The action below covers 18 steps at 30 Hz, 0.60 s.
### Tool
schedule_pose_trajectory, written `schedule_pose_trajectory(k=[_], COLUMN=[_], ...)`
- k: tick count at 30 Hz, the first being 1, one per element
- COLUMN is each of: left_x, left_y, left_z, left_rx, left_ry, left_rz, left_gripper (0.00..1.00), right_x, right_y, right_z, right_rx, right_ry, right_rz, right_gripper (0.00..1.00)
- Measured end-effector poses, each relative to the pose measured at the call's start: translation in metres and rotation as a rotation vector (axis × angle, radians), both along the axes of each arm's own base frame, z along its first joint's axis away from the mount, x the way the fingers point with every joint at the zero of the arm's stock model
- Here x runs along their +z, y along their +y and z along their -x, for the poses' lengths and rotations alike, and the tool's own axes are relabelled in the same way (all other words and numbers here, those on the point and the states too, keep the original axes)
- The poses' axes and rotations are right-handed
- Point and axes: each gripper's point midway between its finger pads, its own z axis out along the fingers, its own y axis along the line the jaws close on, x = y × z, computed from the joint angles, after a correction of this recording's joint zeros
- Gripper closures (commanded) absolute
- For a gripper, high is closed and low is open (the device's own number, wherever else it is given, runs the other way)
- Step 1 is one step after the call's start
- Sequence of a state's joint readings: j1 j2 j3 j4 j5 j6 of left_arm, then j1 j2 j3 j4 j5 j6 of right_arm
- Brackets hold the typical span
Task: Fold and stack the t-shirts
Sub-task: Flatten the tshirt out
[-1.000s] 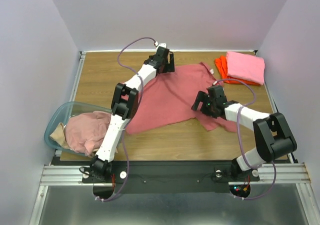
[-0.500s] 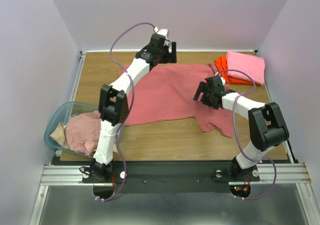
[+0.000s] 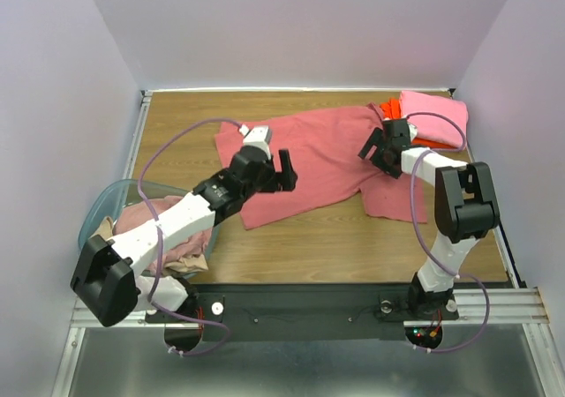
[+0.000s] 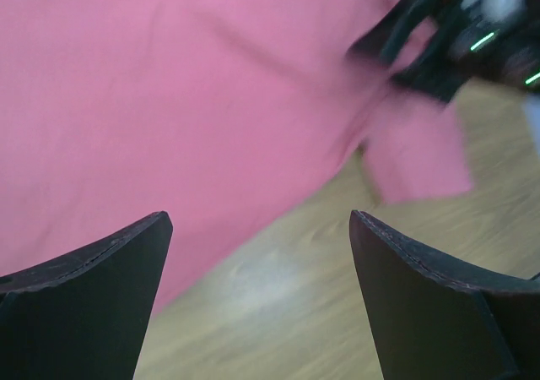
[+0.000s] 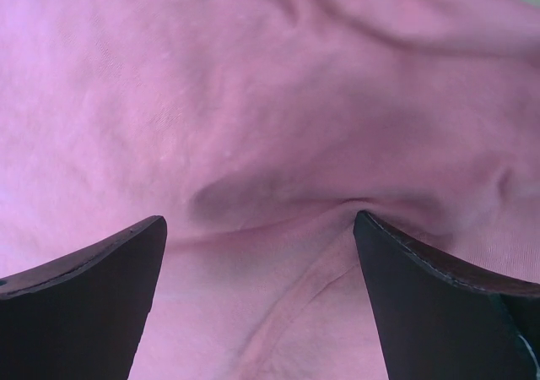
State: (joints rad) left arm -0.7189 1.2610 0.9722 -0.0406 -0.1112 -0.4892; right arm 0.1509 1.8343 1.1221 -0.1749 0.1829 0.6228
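Locate the large dusty salmon-red cotton t-shirt: it lies spread and wrinkled across the middle of the wooden bench, toward the far edge. The left gripper hangs over the shirt's near-left hem, jaws wide apart and empty. The right gripper sits close over the shirt's right side, jaws likewise apart and empty. At the far right corner, a folded bright pink t-shirt lies on an orange t-shirt. The translucent blue-green plastic basket at the near left corner holds a pale pink t-shirt.
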Motion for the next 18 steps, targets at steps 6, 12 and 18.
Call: schedule_pose_trajectory(k=[6,12,18], left_x=[-0.093,-0.132,-0.159], left_y=[0.028,0.050,0.065], left_z=[0.036,0.057,0.080], left_rx=[0.169,0.383,0.506], left_ry=[0.262,0.442,0.548], left_rz=[-0.082,-0.115,-0.133], left_gripper=[0.02,0.02,0.02], right_x=[0.000,0.002,0.029], right_y=[-0.023,-0.019,-0.018], right_z=[0.004,0.026,0.044], right_rx=[-0.051,-0.025,-0.006], right_ry=[-0.002,0.029,0.001], right_rz=[-0.005,-0.028,-0.035], right_gripper=[0.00,0.00,0.00])
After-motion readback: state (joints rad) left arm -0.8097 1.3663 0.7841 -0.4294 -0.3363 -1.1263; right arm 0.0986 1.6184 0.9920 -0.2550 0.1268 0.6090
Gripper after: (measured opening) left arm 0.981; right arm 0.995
